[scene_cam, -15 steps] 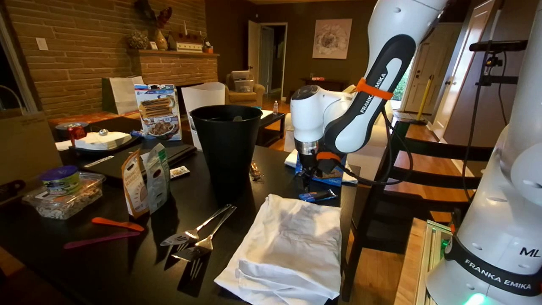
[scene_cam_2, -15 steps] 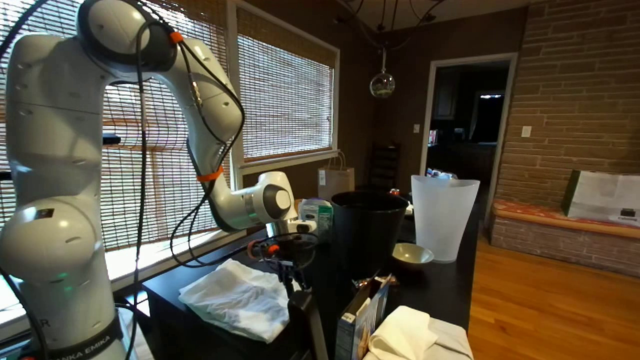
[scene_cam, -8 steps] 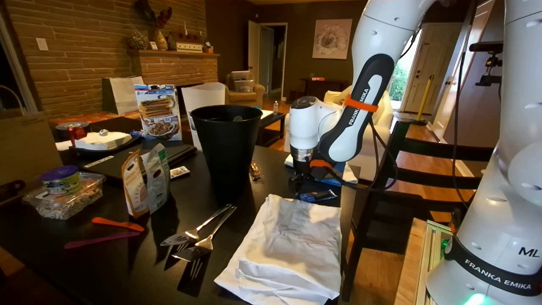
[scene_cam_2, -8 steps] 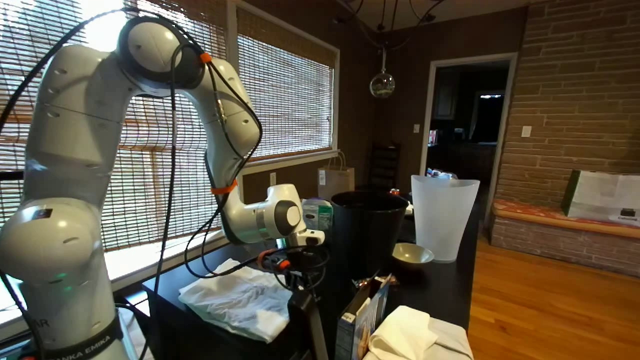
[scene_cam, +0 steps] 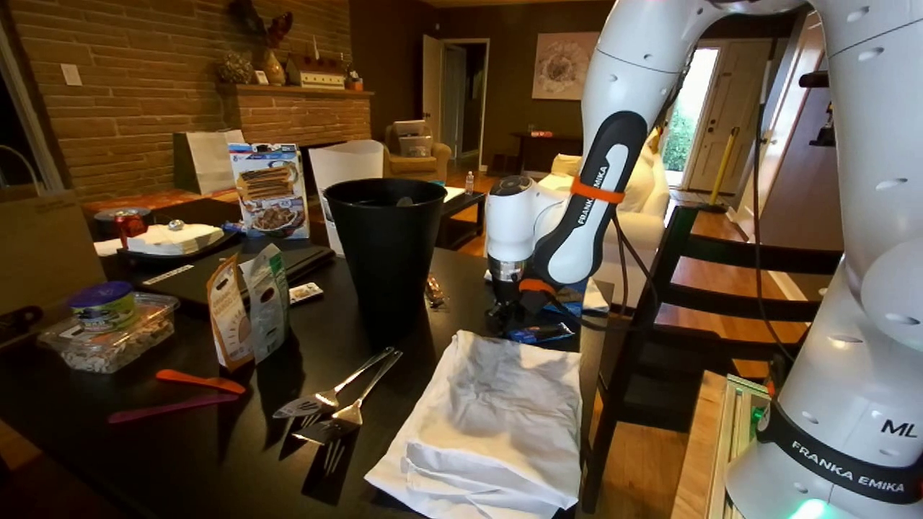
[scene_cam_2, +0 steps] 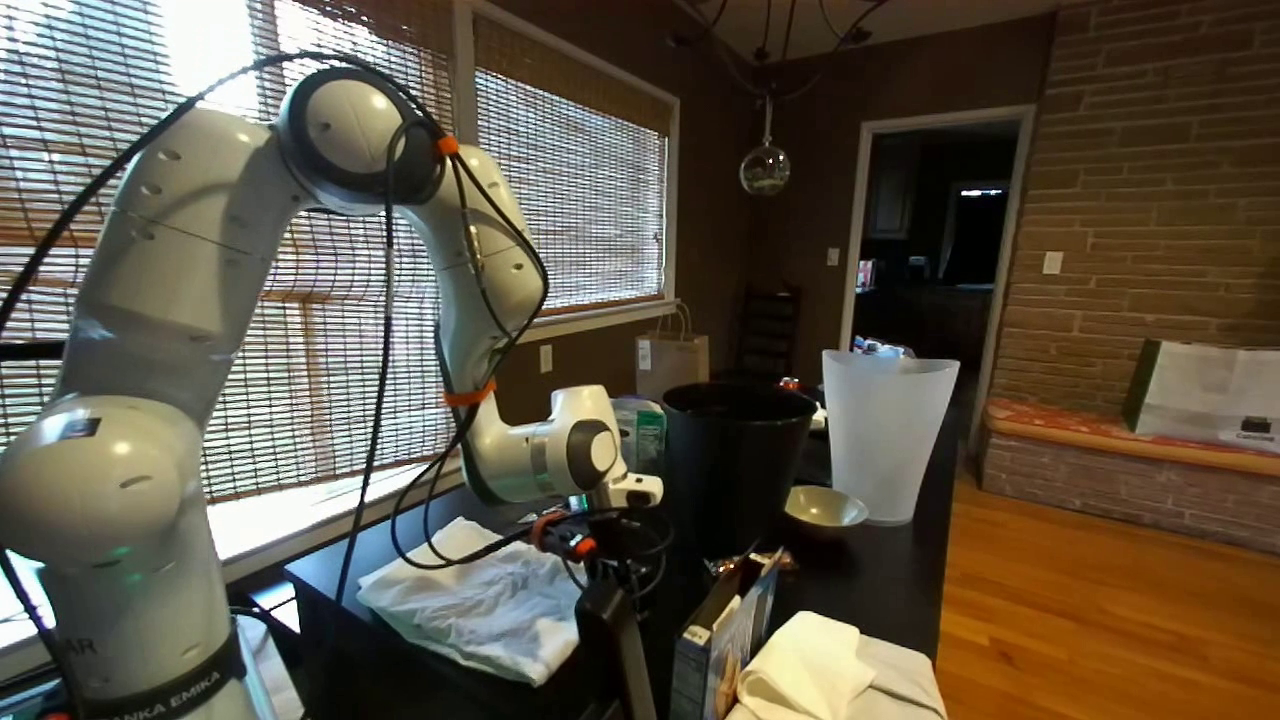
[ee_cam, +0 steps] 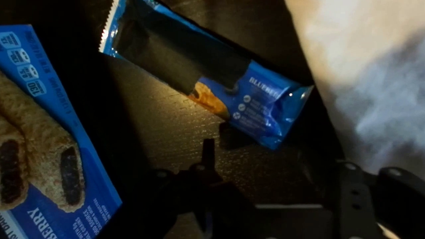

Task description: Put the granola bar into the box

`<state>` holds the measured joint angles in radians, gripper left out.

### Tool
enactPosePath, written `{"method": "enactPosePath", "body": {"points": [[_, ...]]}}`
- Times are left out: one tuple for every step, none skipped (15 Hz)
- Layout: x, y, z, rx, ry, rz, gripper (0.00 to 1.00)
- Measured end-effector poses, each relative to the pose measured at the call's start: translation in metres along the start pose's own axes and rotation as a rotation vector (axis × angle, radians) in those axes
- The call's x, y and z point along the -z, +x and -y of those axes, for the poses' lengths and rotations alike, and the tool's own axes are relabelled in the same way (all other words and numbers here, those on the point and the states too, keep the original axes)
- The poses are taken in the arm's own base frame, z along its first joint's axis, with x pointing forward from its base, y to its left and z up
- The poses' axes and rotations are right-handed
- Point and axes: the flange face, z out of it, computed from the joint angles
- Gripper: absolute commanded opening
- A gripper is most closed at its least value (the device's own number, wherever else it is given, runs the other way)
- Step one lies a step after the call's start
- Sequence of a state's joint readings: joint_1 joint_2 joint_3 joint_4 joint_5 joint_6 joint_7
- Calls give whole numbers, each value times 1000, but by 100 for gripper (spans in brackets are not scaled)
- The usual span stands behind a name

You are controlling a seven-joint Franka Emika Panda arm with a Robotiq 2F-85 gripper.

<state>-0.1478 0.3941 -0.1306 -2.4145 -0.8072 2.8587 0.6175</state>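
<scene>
Blueberry granola bar [ee_cam: 209,69] lies unheld on the dark tabletop [ee_cam: 156,113], btw the blue filled-bar carton [ee_cam: 53,136] and the folded white cloth [ee_cam: 365,83]. Robotiq gripper [scene_cam: 499,314] hangs low just beside it, jaws spread w/ nothing btw them; exact height hard to tell. What matters: bar is off toward the arm's base [scene_cam: 836,425], i.e. ahead of the fingers [ee_cam: 208,151] in the wrist view, printed end nearest. So next move prob. = slide baseward, then down over the bar.

Long axis slants in the wrist view, upper L to lower R. Crimped silver end points away from the jaws, "BLUEBE…" end toward the cloth (touching or not, can't tell). Jaws would close roughly L–R there, nearer along the bar than across, so I'd guess the wrist needs a turn to pinch the narrow width. Carton sits apart, L side of that view; bar's not in it yet.
</scene>
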Motion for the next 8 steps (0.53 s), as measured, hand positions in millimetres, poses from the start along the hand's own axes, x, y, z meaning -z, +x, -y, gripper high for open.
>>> {"method": "enactPosePath", "body": {"points": [[-1,1,0,-6,3,4,87],[-2,1,0,-14,6,10,89],[-3,2,-1,-22,10,16,91],[-4,3,-2,-26,14,22,86],[-4,3,-2,-30,17,28,78],[-5,4,-4,-38,24,35,69],[-5,5,-5,-42,31,41,57],[-4,6,-5,-45,39,47,50]]}}
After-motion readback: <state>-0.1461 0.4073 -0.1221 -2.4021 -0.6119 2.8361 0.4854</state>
